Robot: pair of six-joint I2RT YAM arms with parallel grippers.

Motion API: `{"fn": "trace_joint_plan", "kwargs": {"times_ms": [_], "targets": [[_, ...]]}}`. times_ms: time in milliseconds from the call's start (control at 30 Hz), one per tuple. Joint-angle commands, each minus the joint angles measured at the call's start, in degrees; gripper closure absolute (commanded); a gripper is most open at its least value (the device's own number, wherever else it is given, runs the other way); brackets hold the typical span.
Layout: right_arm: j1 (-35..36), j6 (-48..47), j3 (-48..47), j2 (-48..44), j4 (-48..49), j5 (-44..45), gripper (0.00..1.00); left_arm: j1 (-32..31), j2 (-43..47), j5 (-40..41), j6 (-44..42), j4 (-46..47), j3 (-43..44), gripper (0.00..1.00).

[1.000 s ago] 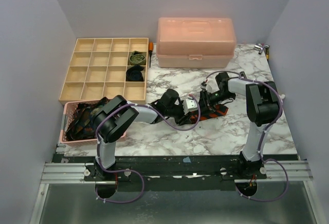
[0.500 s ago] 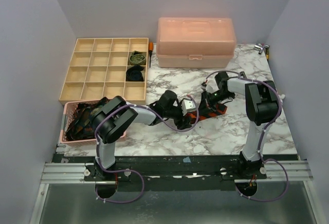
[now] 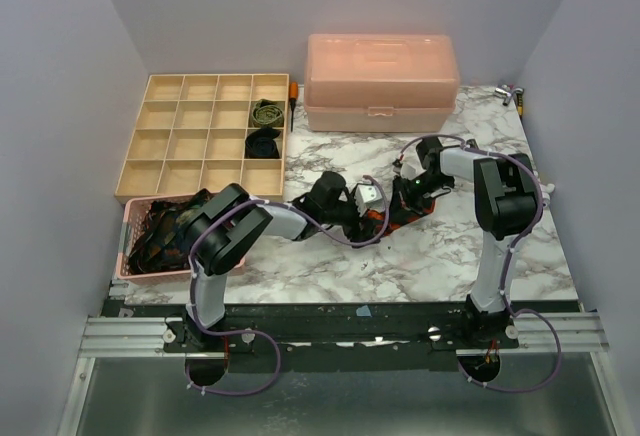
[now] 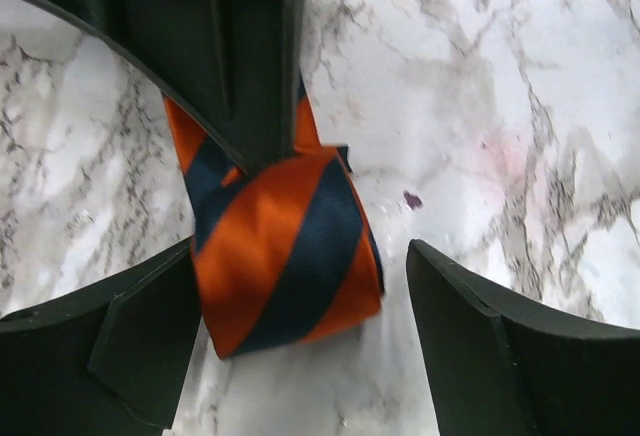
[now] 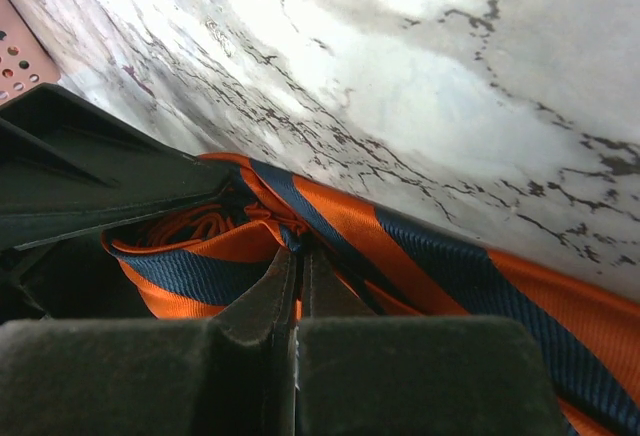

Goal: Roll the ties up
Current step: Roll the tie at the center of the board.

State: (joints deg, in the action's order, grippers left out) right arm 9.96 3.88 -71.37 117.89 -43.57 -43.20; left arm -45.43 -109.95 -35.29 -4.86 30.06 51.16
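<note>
On the marble table (image 4: pixel 500 76), the orange-and-navy tie (image 4: pixel 285 246) lies folded between the left gripper's (image 4: pixel 302 256) wide-spread fingers, its length running toward the right gripper (image 5: pixel 298 276), pinched tight on the fabric.

Your top camera looks down from 6 o'clock, far back; both wrist cameras sit close, sharing the striped tie (image 4: pixel 285 256).

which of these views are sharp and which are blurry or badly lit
Left wrist view: the orange-and-navy striped fabric tie is slightly soft, evenly lit. Right wrist view: the tie's weave is crisp, while the close dark fingers are shadowed and featureless. Top external view: sharp, even light, but the tie is mostly hidden by the arms.
</note>
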Motion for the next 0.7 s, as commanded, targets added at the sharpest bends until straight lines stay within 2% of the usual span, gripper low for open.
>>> {"fn": "trace_joint_plan", "kwargs": {"times_ms": [0, 133, 233, 333, 433, 467, 533, 567, 600, 633, 667], "targets": [[0.50, -3.31, 1.24, 5.08, 6.05, 13.90, 1.00, -0.11, -3.23, 3.25, 4.59, 0.16, 5.10, 0.23], [0.48, -3.12, 2.28, 3.35, 6.73, 11.21, 1.00, -0.57, -5.58, 6.80, 6.35, -5.30, 9.06, 0.33], [0.49, -0.73, 5.32, -1.92, 9.52, 9.13, 1.00, -0.61, -5.79, 7.15, 5.14, -8.10, 8.27, 0.55], [0.35, 2.01, 7.20, -7.88, 11.22, 8.01, 0.95, -0.58, -3.99, 5.59, -1.01, -7.76, 3.37, 0.71], [-0.06, 3.17, 6.31, -13.98, 9.79, 8.66, 0.78, -0.49, -2.85, 4.76, -5.29, -8.91, 0.68, 0.80], [-0.11, 2.82, 5.68, -16.49, 8.97, 9.57, 0.76, -0.52, -2.52, 4.78, -6.31, -9.05, -0.05, 0.82], [-0.11, 1.92, 4.16, -21.75, 7.60, 12.32, 0.69, -0.43, -2.29, 4.40, -8.26, -9.60, -0.44, 0.83], [-0.11, 1.31, 3.74, -24.36, 7.66, 14.02, 0.62, -0.42, -2.20, 4.30, -9.04, -9.91, -0.51, 0.83], [-0.11, 1.31, 3.81, -27.31, 8.74, 15.43, 0.53, -0.43, -2.01, 3.96, -9.85, -10.01, -0.55, 0.83], [-0.11, 3.16, 4.43, -29.69, 10.67, 18.08, 0.35, -0.35, -2.02, 3.39, -10.53, -10.13, -0.70, 0.84], [-0.11, 6.00, 6.42, -32.00, 14.90, 20.25, 0.23, -0.28, -1.97, 2.82, -11.29, -10.22, -0.79, 0.84]]}}
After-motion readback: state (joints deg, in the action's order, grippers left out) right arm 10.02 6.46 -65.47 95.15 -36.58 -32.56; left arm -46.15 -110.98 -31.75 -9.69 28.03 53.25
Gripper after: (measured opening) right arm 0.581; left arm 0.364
